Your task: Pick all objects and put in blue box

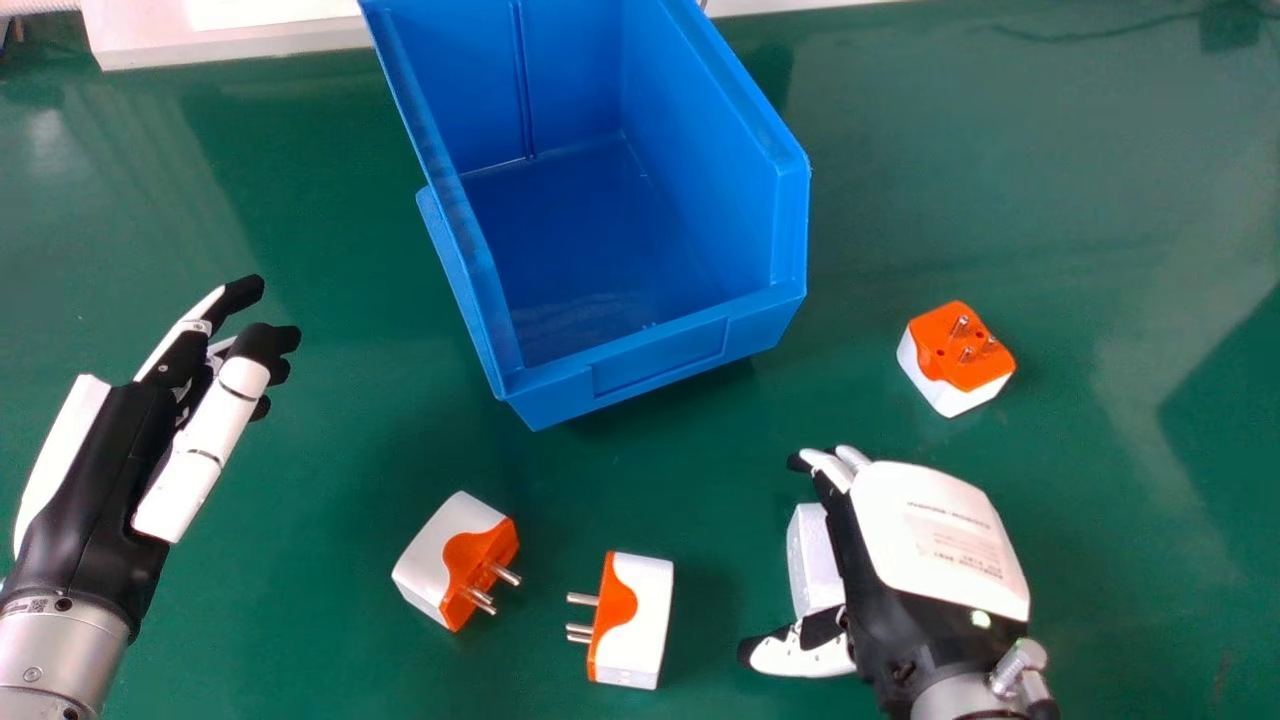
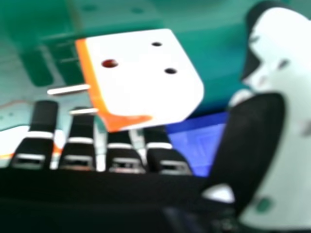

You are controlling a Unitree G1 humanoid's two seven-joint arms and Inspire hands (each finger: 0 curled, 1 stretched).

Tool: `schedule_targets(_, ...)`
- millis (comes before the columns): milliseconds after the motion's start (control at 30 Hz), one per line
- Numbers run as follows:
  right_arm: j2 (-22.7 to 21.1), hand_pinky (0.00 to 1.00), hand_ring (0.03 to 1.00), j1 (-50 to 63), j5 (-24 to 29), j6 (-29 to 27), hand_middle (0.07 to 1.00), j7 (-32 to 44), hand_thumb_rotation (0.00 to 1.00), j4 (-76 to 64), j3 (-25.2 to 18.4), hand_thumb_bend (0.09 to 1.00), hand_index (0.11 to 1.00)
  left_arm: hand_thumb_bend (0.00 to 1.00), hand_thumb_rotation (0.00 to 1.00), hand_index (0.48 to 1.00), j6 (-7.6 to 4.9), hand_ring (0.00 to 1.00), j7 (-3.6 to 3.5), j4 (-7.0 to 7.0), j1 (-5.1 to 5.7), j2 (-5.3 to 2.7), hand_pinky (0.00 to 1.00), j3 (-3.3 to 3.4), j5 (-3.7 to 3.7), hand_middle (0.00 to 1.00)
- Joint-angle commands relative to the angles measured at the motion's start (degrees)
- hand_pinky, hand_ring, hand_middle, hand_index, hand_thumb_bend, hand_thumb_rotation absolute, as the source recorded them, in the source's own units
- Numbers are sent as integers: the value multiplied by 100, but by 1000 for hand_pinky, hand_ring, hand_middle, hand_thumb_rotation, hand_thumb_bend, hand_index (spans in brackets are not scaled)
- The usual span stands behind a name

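Nothing boxed that I can see, four to go: left adapter, middle adapter, far-right adapter and target adapter are all outside the blue box. Target sits between thumb and fingers of my right hand, fingers nearly straight, no firm grasp evident; contact I can't tell. It's blocky, white with an orange pin side, metal pins, round holes; left hand idle at head view's left.

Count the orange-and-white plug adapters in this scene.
4: an adapter right of the blue box, two adapters in front of it, one adapter partly hidden by the right hand.
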Motion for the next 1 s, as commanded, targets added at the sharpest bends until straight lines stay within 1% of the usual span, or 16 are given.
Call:
schedule_targets(0,-84,774,861,-71,-138,-11,897,61,226,-184,-47,638,841,624,939,915,-13,838,-5,-106,-25,79,838,98,-53,837)
schedule_targets(133,-293,768,859,-124,21,-191,895,123,228,-213,-151,643,838,626,940,916,-1,841,-2,-152,-1,79,847,104,-47,839)
schedule_targets(300,-531,759,856,-207,252,-442,894,311,224,-304,-293,647,835,622,941,916,8,844,-14,-163,7,81,855,114,-64,840)
schedule_targets(433,-848,756,854,-290,421,-708,892,542,204,-358,-392,643,834,618,942,916,18,844,-20,-189,15,82,858,121,-66,840)
schedule_targets(533,-1008,759,855,-325,484,-800,892,759,178,-435,-453,637,833,615,941,917,22,846,-28,-180,12,75,859,127,-81,841)
schedule_targets(700,-1062,766,860,-377,391,-763,893,1064,161,-508,-474,632,834,613,940,917,56,851,-53,-185,8,45,863,150,-156,845)
schedule_targets(833,-1122,773,865,-422,390,-814,893,1147,164,-485,-505,633,834,608,938,917,43,856,-50,-187,17,64,863,147,-147,846)
schedule_targets(867,-1135,774,865,-433,393,-819,893,1160,165,-479,-507,634,834,609,938,917,40,856,-54,-185,16,63,862,148,-156,846)
schedule_targets(967,-1219,776,865,-509,450,-876,893,1247,174,-462,-538,637,834,610,937,917,53,856,-67,-186,12,27,860,160,-227,846)
